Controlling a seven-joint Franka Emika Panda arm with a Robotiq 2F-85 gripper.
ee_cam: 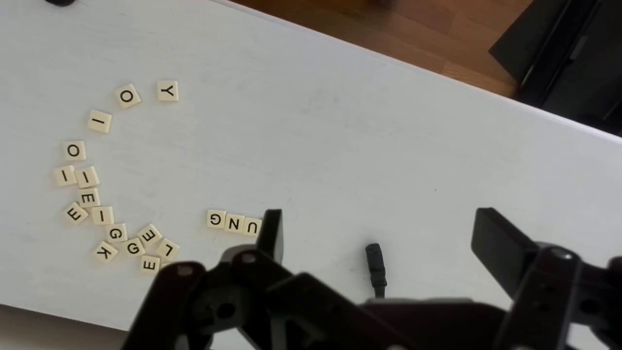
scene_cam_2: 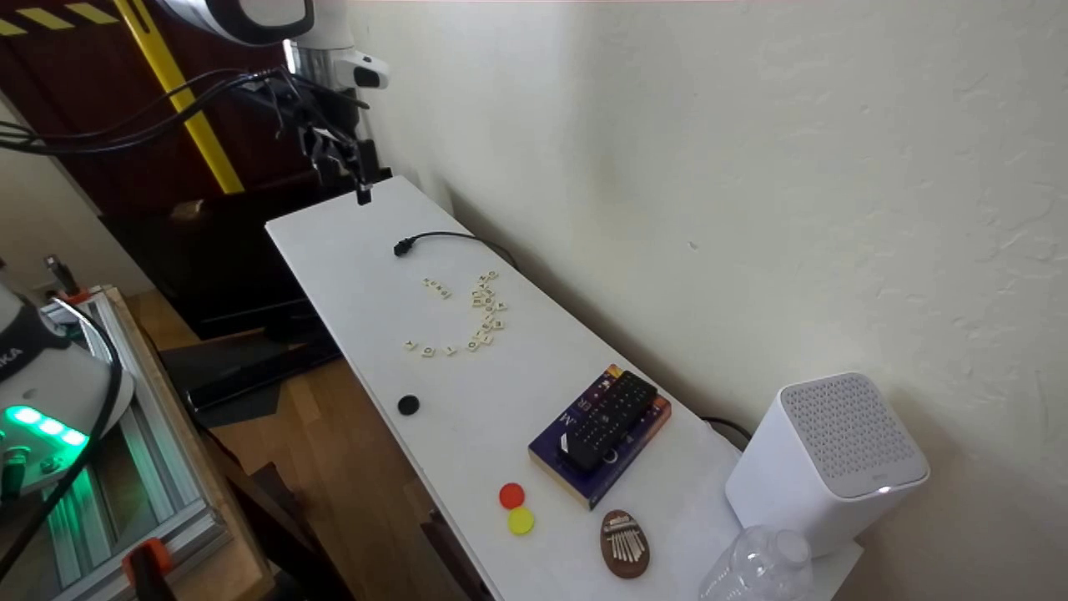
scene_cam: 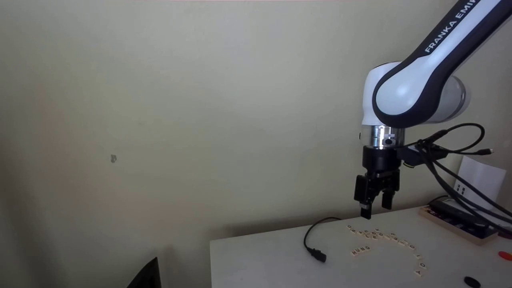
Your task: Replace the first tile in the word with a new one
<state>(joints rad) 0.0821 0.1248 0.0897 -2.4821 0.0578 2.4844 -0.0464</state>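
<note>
In an exterior view, HUNG (scene_cam: pixel 361 251), lower right, has its H (scene_cam: pixel 354 253) below-left of the gripper (scene_cam: pixel 376 207), so the whole swap seems pending; in an exterior view, HUNG (scene_cam_2: pixel 436 289) lies near centre; in the wrist view, fingers (ee_cam: pixel 270 238) stand wide and empty, one likely hiding the H beside UNG (ee_cam: pixel 234 223), left of centre.

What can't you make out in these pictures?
Wrist view: H tile, hidden behind the pincer.
Wrist view: black disc, mostly cropped by the top edge.
In an exterior view: bottle, base cropped by the bottom edge.
In an exterior view: letters on most loose tiles, too small to read.
</note>
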